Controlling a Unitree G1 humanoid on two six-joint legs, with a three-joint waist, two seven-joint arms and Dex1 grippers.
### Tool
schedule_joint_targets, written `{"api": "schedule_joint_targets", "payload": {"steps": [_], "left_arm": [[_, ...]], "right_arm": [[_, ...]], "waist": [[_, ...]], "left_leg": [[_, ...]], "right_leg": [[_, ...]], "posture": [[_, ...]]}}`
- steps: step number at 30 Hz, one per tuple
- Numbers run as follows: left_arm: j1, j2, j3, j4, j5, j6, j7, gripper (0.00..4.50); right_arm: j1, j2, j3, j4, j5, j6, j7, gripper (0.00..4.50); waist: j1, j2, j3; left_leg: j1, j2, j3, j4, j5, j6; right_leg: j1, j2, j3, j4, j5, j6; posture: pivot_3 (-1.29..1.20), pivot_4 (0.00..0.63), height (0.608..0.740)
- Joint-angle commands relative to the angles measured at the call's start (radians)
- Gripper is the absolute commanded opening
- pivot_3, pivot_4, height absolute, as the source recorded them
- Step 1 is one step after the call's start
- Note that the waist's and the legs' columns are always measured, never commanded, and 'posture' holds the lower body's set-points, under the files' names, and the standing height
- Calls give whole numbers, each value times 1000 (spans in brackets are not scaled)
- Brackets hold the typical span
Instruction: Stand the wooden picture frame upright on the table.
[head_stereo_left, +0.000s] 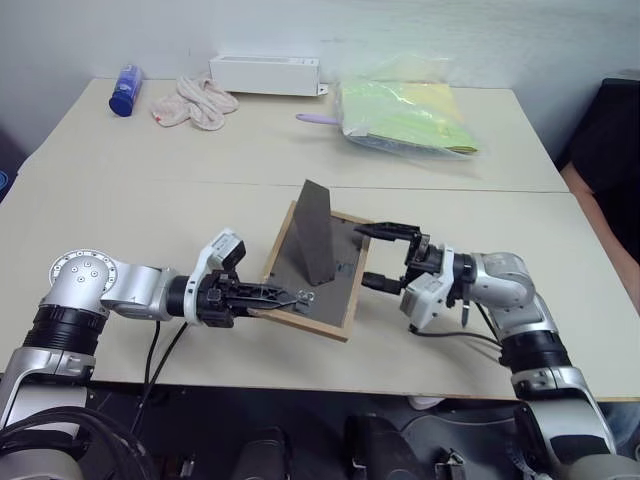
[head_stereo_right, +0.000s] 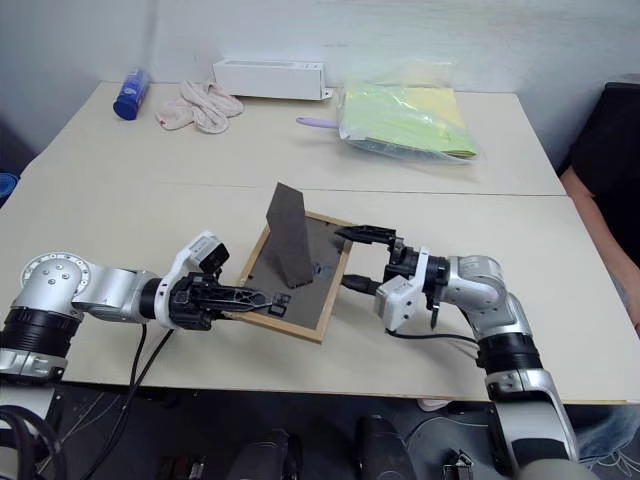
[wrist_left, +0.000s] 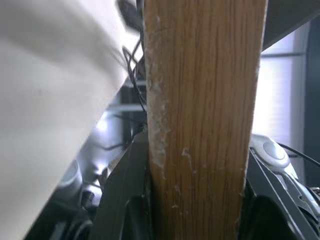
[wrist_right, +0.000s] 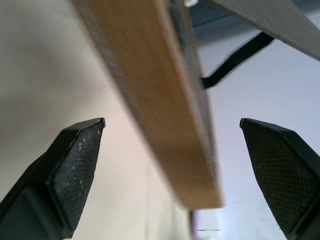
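**Operator:** Left eye view status?

**Technician:** Small light-wood picture frame (head_stereo_left: 316, 275) lies tilted, dark backing up, easel stand unfolded, near edge of pale beige table (head_stereo_left: 150, 215). Left end effector (head_stereo_left: 290, 298) grips its near-left corner; right end effector (head_stereo_left: 380, 257) is spread wide around the right edge.

**Operator:** Remaining?

**Technician:** Tip upright; release.

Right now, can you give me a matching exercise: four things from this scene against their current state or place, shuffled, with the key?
Things:
1. wooden picture frame
2. left gripper
3. right gripper
4. blue bottle

States or places:
A. open beside the frame's edge
B. far left corner of the table
C. back side up, easel stand unfolded
D. shut on the frame's near edge

Pairs: 1-C, 2-D, 3-A, 4-B
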Motion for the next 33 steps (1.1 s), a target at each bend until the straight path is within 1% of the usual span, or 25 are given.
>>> {"api": "schedule_joint_targets", "payload": {"steps": [1, 4, 8, 11, 12, 16, 19, 22, 23, 24, 25, 26, 29, 30, 32, 33], "left_arm": [[8, 15, -6, -28, -62, -21, -23, 1290], [16, 19, 0, -31, -62, -35, -26, 1290], [12, 28, 2, -16, -62, -36, -30, 1290], [8, 32, -2, -17, -62, -35, -36, 1290], [6, 33, -3, -19, -62, -35, -37, 1290], [15, 27, 6, -50, -62, -65, 1, 1290], [66, 17, 57, -162, -62, -176, 138, 1290], [87, 22, 122, -205, -62, -177, 96, 2358], [100, 33, 149, -204, -62, -183, 104, 2569], [114, 47, 185, -181, -62, -190, 121, 2885], [125, 56, 212, -164, -62, -193, 133, 3024], [140, 76, 247, -153, -62, -200, 138, 3402], [193, 150, 324, -172, -62, -243, 170, 3413], [209, 167, 350, -198, -14, -258, 158, 3413], [268, 156, 446, -310, 196, -390, 8, 3413], [290, 142, 480, -347, 272, -445, -55, 3413]], "right_arm": [[-19, -10, -6, 36, -127, -38, -189, 4476], [-9, -32, 14, 51, -185, -45, -292, 3850], [-7, -63, 31, 45, -256, -59, -423, 2528], [-17, -74, 59, 55, -282, -49, -489, 1450], [-20, -76, 71, 57, -293, -44, -507, 1365], [-27, -84, 107, 61, -307, -33, -561, 1365], [-26, -96, 127, 62, -298, -24, -586, 1365], [-25, -106, 137, 55, -271, -16, -595, 1350], [-27, -111, 141, 58, -264, -16, -598, 1302], [-30, -117, 147, 60, -259, -18, -602, 1259], [-32, -121, 152, 61, -254, -19, -605, 1258], [-33, -124, 153, 60, -249, -19, -609, 1258], [-31, -130, 156, 51, -216, -10, -604, 1258], [-31, -131, 160, 55, -195, -4, -596, 1258], [-22, -135, 179, 71, -112, 6, -556, 1258], [-19, -139, 191, 77, -72, 10, -534, 1258]], "waist": [[2, 0, 0], [4, 0, 0], [4, 0, 0], [3, 0, 0], [1, 0, 0], [0, 0, 0], [2, 0, 0], [3, -1, 1], [1, -1, 1], [-1, -1, 1], [-4, -1, 1], [-6, -1, 1], [-7, -1, 1], [-6, -1, 1], [-6, -1, 1], [-5, -1, 1]], "left_leg": [[0, 0, 0, 0, 0, 0], [0, 0, 0, 1, 0, 0], [-1, -1, 0, 1, 0, 0], [-1, -1, 0, 1, 0, 0], [-1, -1, 0, 1, 0, 0], [0, 0, 0, 1, 0, 0], [0, 0, 0, 1, 0, 0], [0, 0, 0, 1, 0, 0], [0, 0, 0, 2, 0, 0], [0, 0, 0, 2, 0, 0], [0, 0, 0, 2, 0, 0], [0, 0, 0, 2, 0, -1], [0, 1, 0, 1, 0, -1], [0, 1, 0, 1, 0, -1], [0, 0, 0, 1, 0, -1], [0, 0, 0, 0, 0, -1]], "right_leg": [[0, 0, 0, 0, 0, 0], [0, 0, 0, 0, 0, 0], [0, 0, 0, 0, 0, 0], [0, 0, 0, 0, 0, 0], [0, 0, 0, 0, 0, 0], [0, 1, 0, 1, 0, 0], [0, 1, 0, 1, 0, 0], [0, 0, 0, 0, 0, 0], [0, 0, 0, -1, 0, 0], [0, 0, 1, -1, 0, 0], [0, 0, 1, -1, -1, -1], [0, 1, 1, -1, -1, -1], [0, 1, 0, 0, -1, -1], [0, 0, 1, -1, -1, -1], [0, 0, 1, -2, -1, -1], [0, 0, 0, -3, -1, -1]], "posture": [[0, 150, 740], [0, 150, 740], [0, 150, 740], [0, 150, 740], [0, 150, 740], [0, 150, 740], [0, 150, 740], [0, 150, 740], [0, 150, 740], [0, 150, 740], [0, 150, 740], [0, 150, 740], [0, 150, 740], [0, 150, 740], [0, 150, 740], [0, 150, 740]]}}
